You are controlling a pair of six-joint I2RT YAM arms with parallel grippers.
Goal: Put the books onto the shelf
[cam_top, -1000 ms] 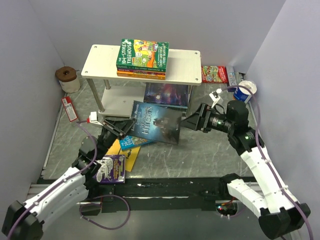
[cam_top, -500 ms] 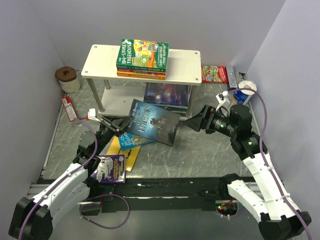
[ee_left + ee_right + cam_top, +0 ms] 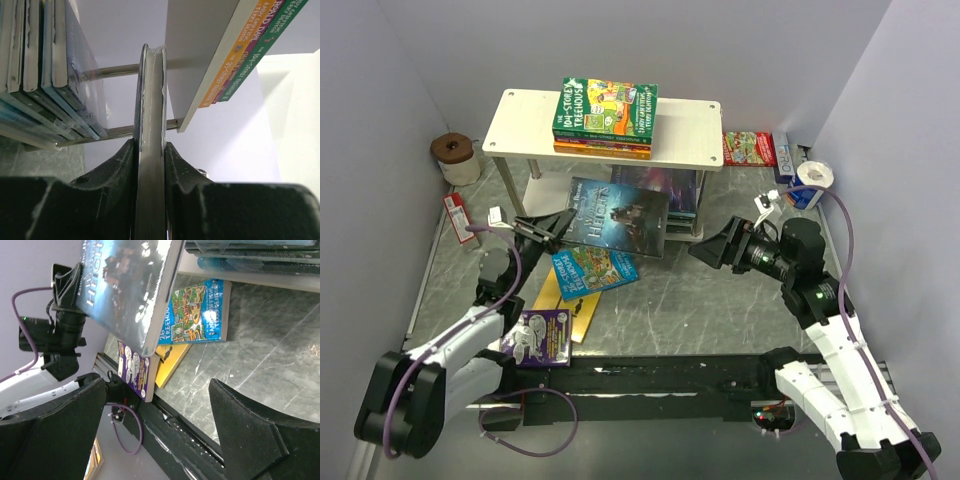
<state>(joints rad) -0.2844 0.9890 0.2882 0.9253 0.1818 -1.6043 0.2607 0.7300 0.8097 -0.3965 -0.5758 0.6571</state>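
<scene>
Castle book clamped in left end effector (right end effector gapes nearby).

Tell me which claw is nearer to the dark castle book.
Left. The left claw is clamped on one edge of the dark castle book, holding it up in front of the shelf. The right claw stands open, apart from the book's other edge.

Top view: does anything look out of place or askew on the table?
Nothing spilled. The blue Treehouse book lies skewed over the yellow book, the purple book sits at the near edge, and the left gripper holds the dark castle book tilted.
</scene>
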